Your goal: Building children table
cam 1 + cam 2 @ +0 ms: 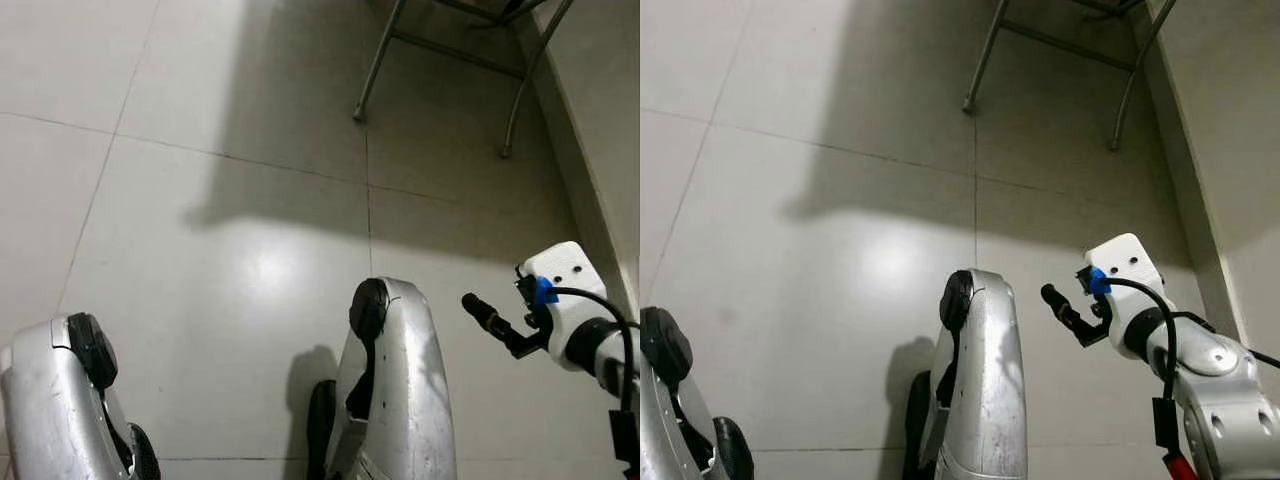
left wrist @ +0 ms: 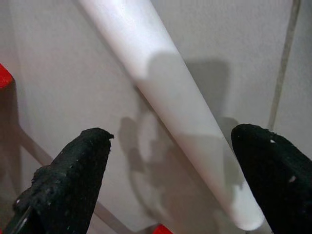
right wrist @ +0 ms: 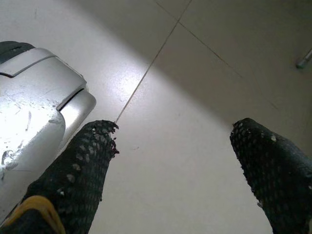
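Black left gripper [image 2: 170, 180] fingers gape just over the white round table-leg tube [image 2: 165, 92] on grey tile floor [image 1: 250, 200], so I centre it before closing; right gripper [image 3: 175, 180] hangs spread, empty.

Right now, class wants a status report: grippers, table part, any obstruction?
Right gripper open, empty, over tiled floor. Left gripper open over white tube, not gripping. Metal frame legs ahead.

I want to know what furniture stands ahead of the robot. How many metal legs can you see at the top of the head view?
2: one metal leg ahead of the robot, the other to its right beside the wall. A crossbar joins them. More may be out of frame.
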Available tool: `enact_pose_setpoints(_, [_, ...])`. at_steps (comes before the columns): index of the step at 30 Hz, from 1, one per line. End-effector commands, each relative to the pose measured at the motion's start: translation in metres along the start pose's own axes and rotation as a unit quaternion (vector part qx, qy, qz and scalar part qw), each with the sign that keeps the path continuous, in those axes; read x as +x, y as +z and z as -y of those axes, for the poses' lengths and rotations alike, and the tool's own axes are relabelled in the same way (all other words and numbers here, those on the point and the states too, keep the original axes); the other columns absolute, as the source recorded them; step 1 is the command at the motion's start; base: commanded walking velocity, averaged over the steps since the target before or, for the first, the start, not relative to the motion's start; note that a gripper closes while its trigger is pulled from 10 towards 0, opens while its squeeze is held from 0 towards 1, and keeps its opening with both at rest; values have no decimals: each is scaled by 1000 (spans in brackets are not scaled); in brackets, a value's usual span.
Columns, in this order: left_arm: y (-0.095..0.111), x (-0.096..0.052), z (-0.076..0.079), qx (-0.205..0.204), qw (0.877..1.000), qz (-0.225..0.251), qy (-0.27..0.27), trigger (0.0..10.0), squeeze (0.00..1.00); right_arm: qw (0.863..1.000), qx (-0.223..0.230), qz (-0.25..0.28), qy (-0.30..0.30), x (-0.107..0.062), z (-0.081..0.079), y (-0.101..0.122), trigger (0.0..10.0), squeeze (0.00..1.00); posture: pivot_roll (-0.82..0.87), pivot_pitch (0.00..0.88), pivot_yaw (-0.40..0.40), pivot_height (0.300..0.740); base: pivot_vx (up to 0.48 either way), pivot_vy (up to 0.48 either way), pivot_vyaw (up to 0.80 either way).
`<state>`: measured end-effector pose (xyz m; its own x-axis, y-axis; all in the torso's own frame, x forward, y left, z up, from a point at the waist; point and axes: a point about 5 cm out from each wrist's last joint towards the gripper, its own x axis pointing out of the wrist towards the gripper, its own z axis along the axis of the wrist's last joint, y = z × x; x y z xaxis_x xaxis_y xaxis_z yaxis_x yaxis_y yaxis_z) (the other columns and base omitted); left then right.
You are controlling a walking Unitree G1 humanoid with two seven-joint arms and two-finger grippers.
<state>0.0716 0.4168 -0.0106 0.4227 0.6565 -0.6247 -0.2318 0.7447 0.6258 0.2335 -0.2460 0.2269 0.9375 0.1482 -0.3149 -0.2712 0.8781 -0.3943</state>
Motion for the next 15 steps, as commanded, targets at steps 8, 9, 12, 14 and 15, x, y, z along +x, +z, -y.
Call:
enact_pose_setpoints(8, [-22, -6, 7, 5, 999, -34, -17, 10000, 0, 1000, -6, -24, 5, -10, 8, -6, 10000, 0, -373, 531, -355, 300, 0, 0, 0])
enact_pose_setpoints(9, [-22, -6, 10, 6, 999, -34, -20, 10000, 0, 1000, -10, -26, 6, -12, 9, -5, 10000, 0, -382, 540, -361, 300, 0, 0, 0])
enact_pose_setpoints(12, [-23, -6, 12, 9, 999, -35, -22, 10000, 0, 999, -14, -29, 7, -14, 11, -4, 10000, 0, -392, 548, -370, 300, 0, 0, 0])
enact_pose_setpoints(14, [-24, -7, 12, 8, 999, -38, -21, 10000, 0, 999, -15, -31, 8, -15, 12, -4, 10000, 0, -395, 550, -374, 300, 0, 0, 0])
enact_pose_setpoints(15, [-26, -7, 10, 8, 999, -41, -20, 10000, 0, 999, -16, -32, 8, -15, 13, -4, 10000, 0, -397, 552, -376, 300, 0, 0, 0])
